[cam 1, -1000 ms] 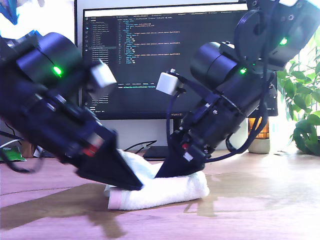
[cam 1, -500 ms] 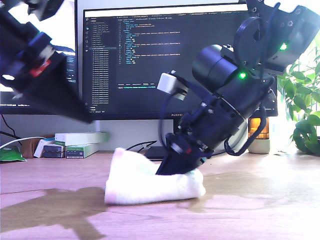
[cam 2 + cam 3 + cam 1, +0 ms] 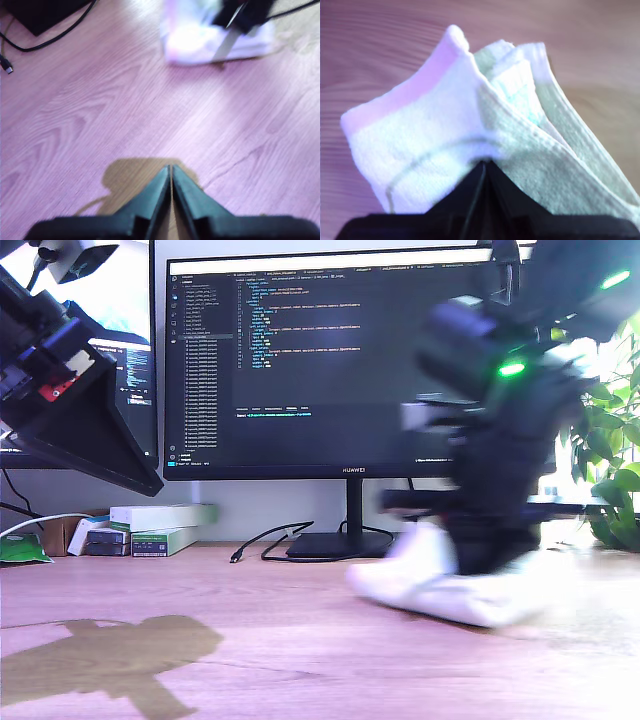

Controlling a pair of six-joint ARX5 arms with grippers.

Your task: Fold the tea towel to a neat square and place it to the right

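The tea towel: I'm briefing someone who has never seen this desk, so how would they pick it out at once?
Start at the big dark monitor on the wooden desk. Below it, toward the exterior view's right, a blurred black arm comes down onto a low white bundle: the tea towel. It is the only soft, fluffy thing there, folded in layers with a pale pink and a mint band, pinched in my second claw.

Bright daylight, glare at exterior view's right; moving arm (image 3: 520, 440) motion-blurred; tea towel (image 3: 210, 35) overexposed, soft.

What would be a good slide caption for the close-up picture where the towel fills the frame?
My second gripper pinches the folded tea towel, pink and mint bands showing, over the wooden table.
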